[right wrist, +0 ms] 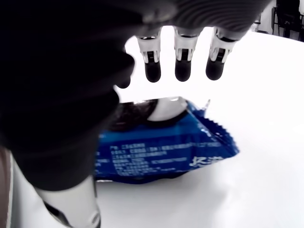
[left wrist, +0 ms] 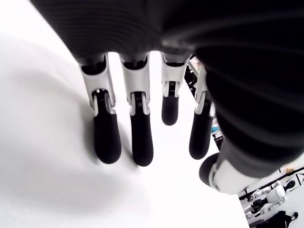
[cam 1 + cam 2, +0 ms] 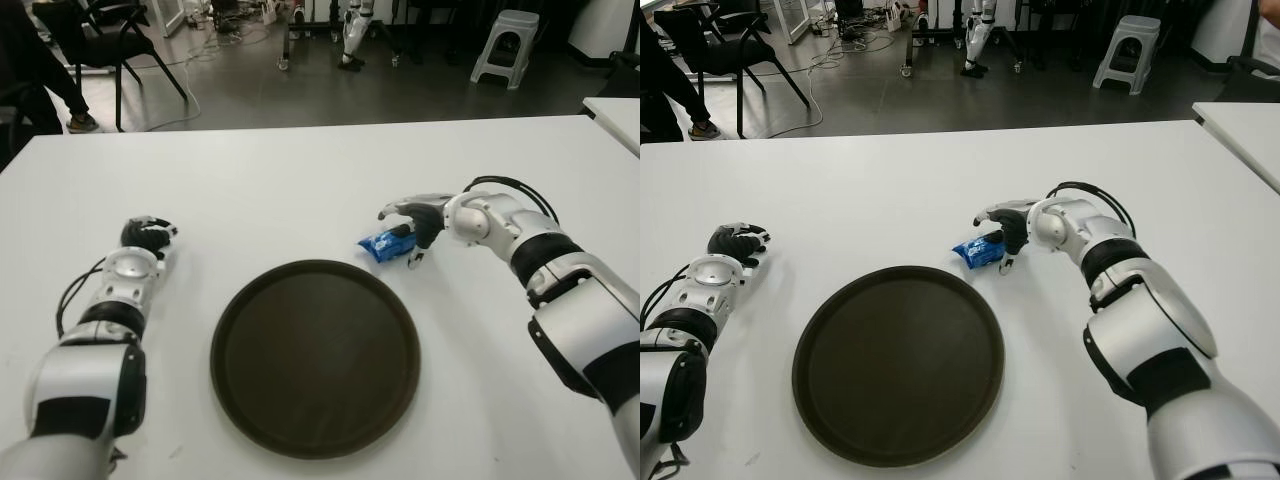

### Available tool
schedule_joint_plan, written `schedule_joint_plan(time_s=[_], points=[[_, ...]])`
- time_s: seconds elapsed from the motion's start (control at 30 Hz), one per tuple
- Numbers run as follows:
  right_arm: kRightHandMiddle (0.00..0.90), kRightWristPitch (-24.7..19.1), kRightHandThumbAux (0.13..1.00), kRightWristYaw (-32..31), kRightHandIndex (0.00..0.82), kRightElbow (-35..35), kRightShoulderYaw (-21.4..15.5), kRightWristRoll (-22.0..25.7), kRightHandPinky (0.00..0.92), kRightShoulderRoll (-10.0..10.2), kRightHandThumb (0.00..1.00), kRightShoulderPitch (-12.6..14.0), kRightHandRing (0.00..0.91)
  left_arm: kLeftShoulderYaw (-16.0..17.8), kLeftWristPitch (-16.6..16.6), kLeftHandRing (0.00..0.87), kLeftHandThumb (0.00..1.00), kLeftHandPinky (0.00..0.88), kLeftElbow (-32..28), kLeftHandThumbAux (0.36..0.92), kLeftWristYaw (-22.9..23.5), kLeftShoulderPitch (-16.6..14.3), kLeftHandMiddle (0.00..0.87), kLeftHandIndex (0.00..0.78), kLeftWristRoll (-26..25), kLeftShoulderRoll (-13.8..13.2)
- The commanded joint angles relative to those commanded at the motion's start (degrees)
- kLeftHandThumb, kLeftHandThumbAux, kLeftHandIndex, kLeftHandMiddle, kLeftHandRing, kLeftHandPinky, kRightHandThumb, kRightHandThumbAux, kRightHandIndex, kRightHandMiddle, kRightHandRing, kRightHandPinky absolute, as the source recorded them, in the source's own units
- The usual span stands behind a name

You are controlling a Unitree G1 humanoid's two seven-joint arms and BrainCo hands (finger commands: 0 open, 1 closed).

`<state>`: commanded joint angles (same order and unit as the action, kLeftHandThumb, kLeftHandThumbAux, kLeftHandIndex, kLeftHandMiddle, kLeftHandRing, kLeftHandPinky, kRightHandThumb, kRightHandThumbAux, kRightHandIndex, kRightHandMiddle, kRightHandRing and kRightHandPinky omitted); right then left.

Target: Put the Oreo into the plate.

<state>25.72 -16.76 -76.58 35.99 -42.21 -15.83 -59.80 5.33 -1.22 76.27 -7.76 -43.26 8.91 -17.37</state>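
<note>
One blue Oreo packet (image 3: 387, 244) lies on the white table (image 3: 300, 190), just beyond the far right rim of the dark round plate (image 3: 400, 330). The right hand (image 3: 415, 228) arches over it with fingers (image 1: 183, 66) spread; whether any fingertip touches the wrapper is hard to tell. The left hand (image 3: 146, 238) shows left of the plate, fingers extended, holding nothing.

Big white table (image 3: 300, 190) here. A round dark plate (image 3: 313, 357) sits near the front edge, middle-ish, and a blue Oreo pack (image 3: 386, 243) lies just past its far-right rim.
</note>
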Motion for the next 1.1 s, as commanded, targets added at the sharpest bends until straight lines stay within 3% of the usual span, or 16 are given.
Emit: schedule_joint_plan(time_s=[0.37, 1.1], points=[[0.006, -0.3, 0.872, -0.9, 0.000, 0.0, -1.6, 1.4, 0.022, 0.2, 0.000, 0.4, 0.000, -0.5, 0.2, 0.160, 0.671, 0.207, 0.0, 0.726, -0.3, 0.0, 0.129, 0.398, 0.5, -0.2], [0.020, -1.5, 0.857, 1.3, 0.000, 0.0, 0.1, -0.3, 0.007, 0.3, 0.000, 1.1, 0.000, 0.6, 0.2, 0.150, 0.678, 0.190, 0.1, 0.724, 0.4, 0.2, 0.127, 0.398, -0.5, -0.2]])
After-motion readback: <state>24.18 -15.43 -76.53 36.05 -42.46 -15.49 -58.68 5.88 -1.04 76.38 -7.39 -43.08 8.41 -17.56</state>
